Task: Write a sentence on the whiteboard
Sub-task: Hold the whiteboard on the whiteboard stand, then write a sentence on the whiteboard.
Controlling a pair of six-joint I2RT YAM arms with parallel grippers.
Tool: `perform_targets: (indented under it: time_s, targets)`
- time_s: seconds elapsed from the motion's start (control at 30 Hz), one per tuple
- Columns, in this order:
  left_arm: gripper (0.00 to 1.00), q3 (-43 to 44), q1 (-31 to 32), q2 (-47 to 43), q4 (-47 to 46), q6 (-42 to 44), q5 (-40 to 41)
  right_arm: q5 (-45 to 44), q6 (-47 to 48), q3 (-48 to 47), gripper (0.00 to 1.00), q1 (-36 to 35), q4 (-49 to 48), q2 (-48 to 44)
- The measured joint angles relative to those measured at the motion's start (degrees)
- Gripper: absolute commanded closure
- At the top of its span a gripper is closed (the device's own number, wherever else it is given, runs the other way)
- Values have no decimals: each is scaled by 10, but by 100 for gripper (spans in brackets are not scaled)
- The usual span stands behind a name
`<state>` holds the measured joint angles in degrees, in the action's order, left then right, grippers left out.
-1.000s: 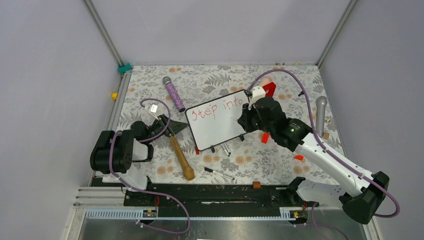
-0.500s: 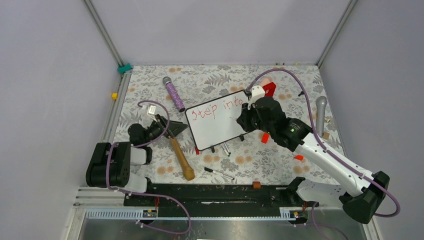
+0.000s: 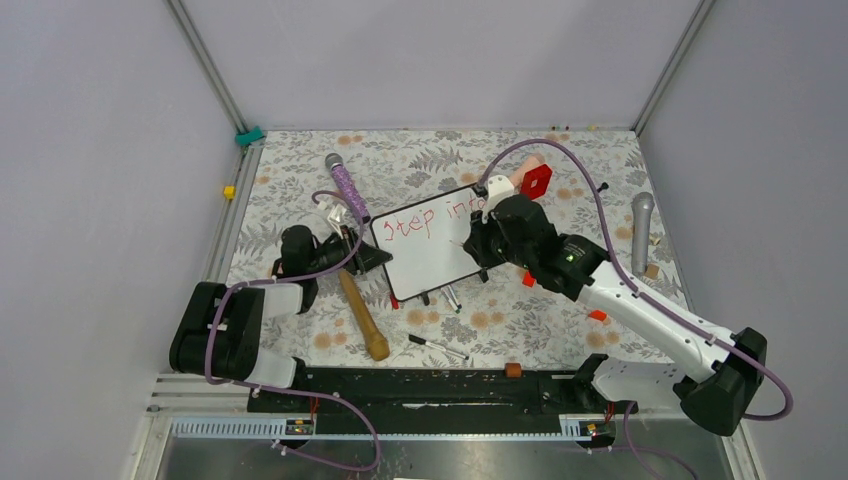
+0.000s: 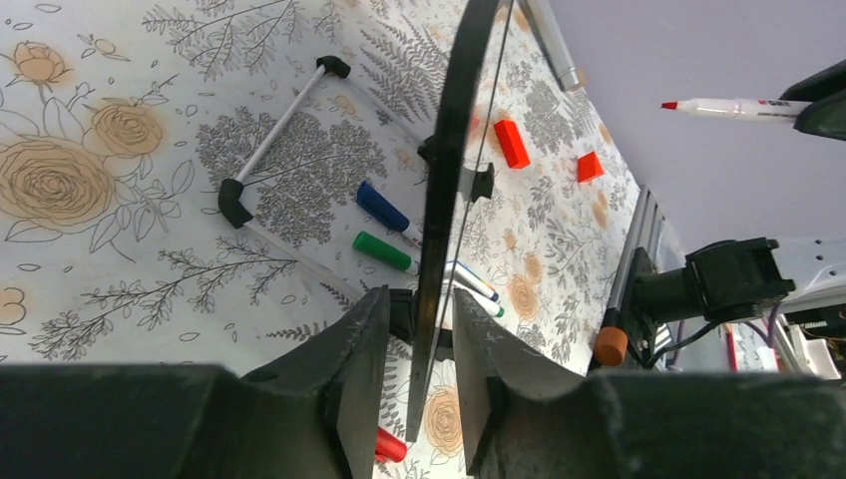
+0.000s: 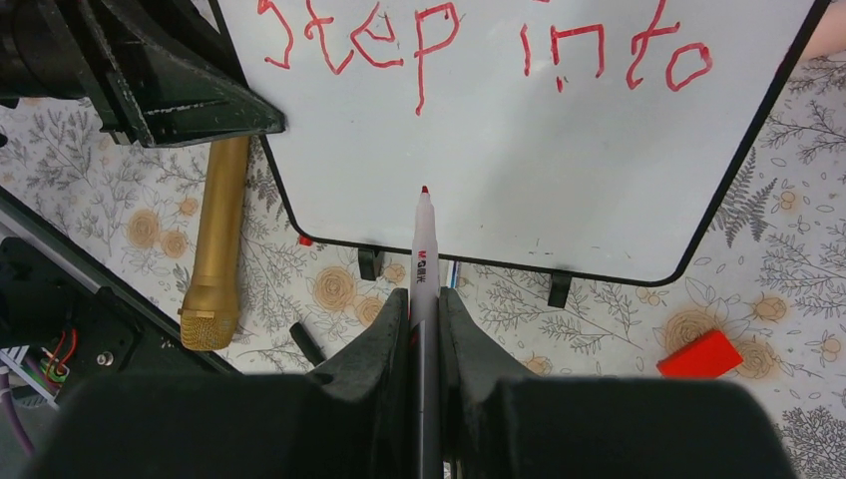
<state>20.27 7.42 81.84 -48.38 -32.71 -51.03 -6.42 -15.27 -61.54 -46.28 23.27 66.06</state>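
Your right gripper (image 5: pixel 420 299), clamped on the white red-tipped marker (image 5: pixel 423 261), aims it lengthwise at the black-framed white whiteboard's (image 5: pixel 559 170) blank band below the red handwritten lettering (image 5: pixel 479 40), tip still well short of it, while the left gripper (image 4: pixel 414 329) is closing on the board's edge

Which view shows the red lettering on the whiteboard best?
The right wrist view: the red lettering reads "step into" large on the whiteboard. The top external view shows it small and partly behind the right arm. The left wrist view sees the board edge-on, no writing.

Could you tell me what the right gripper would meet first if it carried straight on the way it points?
Probably the whiteboard: the red marker in the right gripper aims at its blank area below "step into".
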Motion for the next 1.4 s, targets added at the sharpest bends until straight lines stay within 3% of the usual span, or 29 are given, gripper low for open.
perform_targets:
  time_s: [0.23, 0.43, 0.9, 1.4]
  targets:
    - [83, 8, 1, 1, 33, 27, 2, -1, 0, 0, 100, -16, -9, 18]
    - [100, 16, 2, 8, 37, 29, -14, -14, 1, 0, 100, -32, -25, 34]
    - [100, 18, 5, -4, 54, 39, -19, -164, -25, -9, 100, -130, -41, 104]
    - [100, 22, 5, -5, 67, 44, -17, -180, -30, -38, 100, -140, -65, 163]
